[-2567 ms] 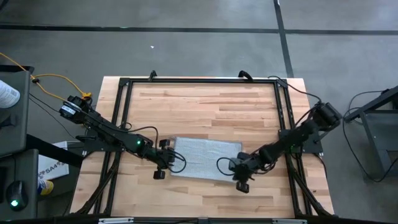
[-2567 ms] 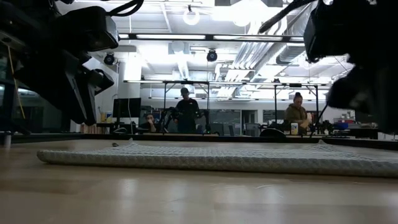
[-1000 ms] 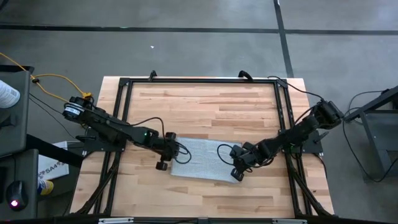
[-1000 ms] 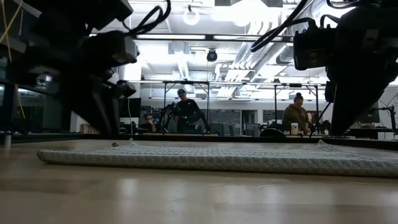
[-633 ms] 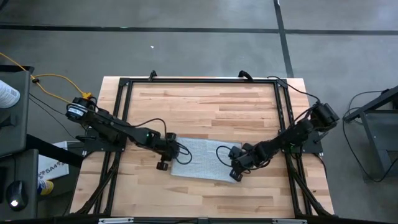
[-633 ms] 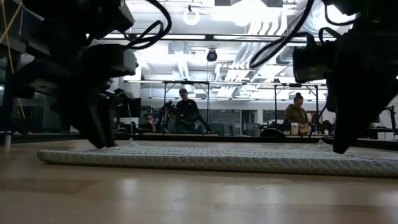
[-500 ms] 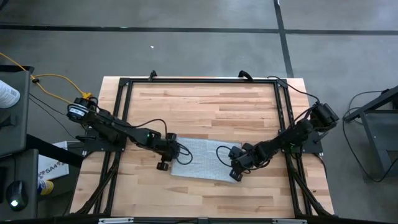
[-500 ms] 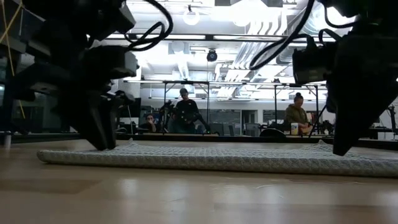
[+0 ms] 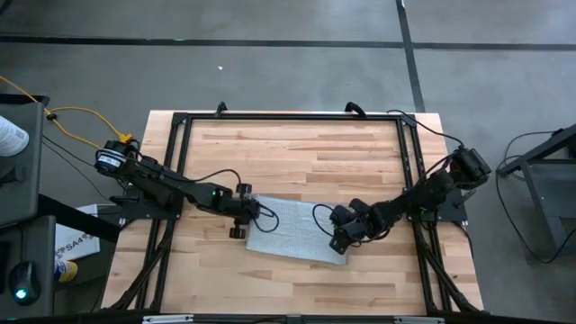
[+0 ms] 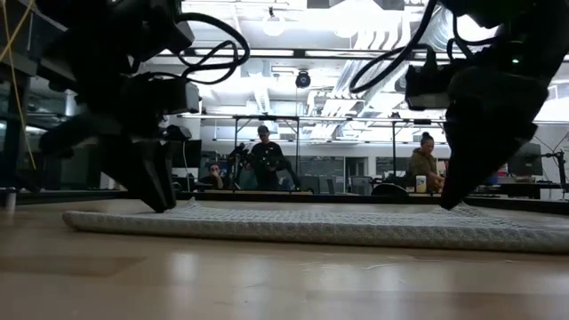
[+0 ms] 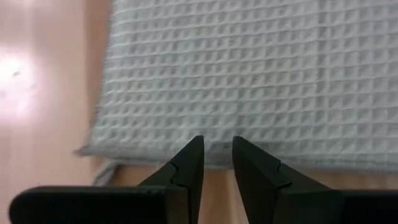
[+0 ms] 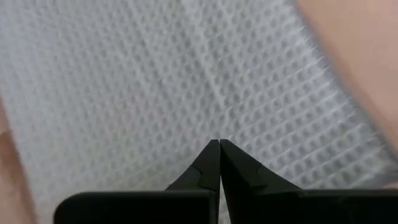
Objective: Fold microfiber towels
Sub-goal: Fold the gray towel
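Note:
The light grey-blue waffle-textured towel [image 9: 295, 228] lies flat on the wooden table [image 9: 297, 153], folded into a rectangle. It also shows in the low view [image 10: 311, 224]. My left gripper [image 9: 243, 216] stands at the towel's left end, its fingers nearly together on the edge [image 11: 217, 144]. My right gripper [image 9: 340, 237] is down on the towel's right part, fingers shut [image 12: 219, 144]. My left gripper has its two fingertips on the towel's left short edge [image 11: 217, 153], coming low from the table's left. A lower layer peeks out below the edge [image 11: 104, 176]. The towel rests on the table. My right gripper touches the towel's top surface [image 12: 219, 134] inward from its right end, slanting down from the table's right. Creases run from the fingertips. One layer or several, I cannot tell. The towel lies on the table.
A black frame [image 9: 292, 117] runs around the tabletop. Bare wood lies beyond the towel toward the far edge [image 9: 297, 162] and the near edge [image 9: 288, 283]. People sit and stand in the room behind the table [image 10: 265, 160].
Both grippers have come in over the towel's ends, gone down to it, and shifted toward the far edge. The towel's left end has slid a little toward the right, and the towel now lies slightly skewed.

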`<act>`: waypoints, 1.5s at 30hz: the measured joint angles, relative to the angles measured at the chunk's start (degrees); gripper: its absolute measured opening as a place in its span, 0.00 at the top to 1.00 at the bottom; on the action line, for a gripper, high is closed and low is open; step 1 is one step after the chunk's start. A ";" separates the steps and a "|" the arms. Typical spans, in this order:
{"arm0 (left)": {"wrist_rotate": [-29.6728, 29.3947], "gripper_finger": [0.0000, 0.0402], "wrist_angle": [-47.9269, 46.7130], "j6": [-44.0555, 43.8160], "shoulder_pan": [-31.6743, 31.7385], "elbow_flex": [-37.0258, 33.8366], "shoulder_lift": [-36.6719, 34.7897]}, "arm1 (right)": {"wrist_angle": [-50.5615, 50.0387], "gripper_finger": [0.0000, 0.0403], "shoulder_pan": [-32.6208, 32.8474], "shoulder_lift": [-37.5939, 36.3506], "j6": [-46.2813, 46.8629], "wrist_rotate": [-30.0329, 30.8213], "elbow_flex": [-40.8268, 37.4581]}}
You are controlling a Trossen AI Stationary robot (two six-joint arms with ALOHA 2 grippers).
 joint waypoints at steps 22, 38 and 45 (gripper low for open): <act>30.52 0.79 -5.24 11.04 27.15 -0.04 -8.79 | -16.80 1.00 -7.69 -5.63 -4.91 2.76 0.00; 39.09 0.79 -10.02 13.75 33.65 -0.04 -8.81 | -16.76 0.89 -19.94 -5.65 -13.17 -11.28 0.00; 39.08 0.79 -9.98 13.91 33.65 -0.04 -8.79 | -16.62 0.69 -23.75 -5.65 -15.46 -17.90 0.00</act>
